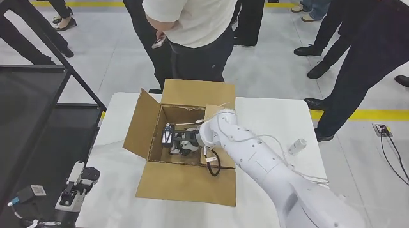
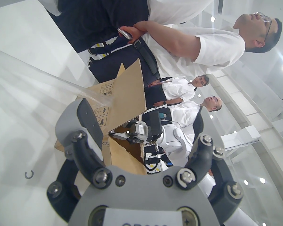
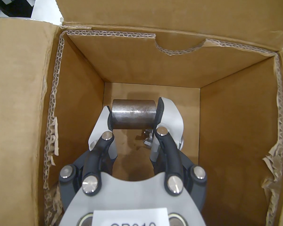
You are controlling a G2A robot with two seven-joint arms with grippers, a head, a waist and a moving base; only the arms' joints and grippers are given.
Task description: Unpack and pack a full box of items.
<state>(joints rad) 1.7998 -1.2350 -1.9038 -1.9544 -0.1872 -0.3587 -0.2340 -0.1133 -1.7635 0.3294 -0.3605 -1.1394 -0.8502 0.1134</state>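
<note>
An open cardboard box (image 1: pixel 185 183) stands on the white table (image 1: pixel 268 119) with its flaps spread out. My right gripper (image 3: pixel 134 112) is at the opening of the box (image 3: pixel 155 64), shut on a short dull metal cylinder (image 3: pixel 133 116) held across its pads by the two ends, well above the box floor. From above, that gripper (image 1: pixel 176 140) sits in the box's left half. A small shiny metal part (image 3: pixel 147 139) lies on the floor below the cylinder. My left gripper (image 1: pixel 77 186) rests off the table's left edge, open with nothing in it (image 2: pixel 143 112), facing the box (image 2: pixel 129 95).
A small white bottle (image 1: pixel 297 145) lies on the table right of the box. A black rack (image 1: pixel 38 100) stands left of the table. A black cable loop (image 1: pixel 213 162) hangs from the right arm over the box's front rim. People stand behind the table.
</note>
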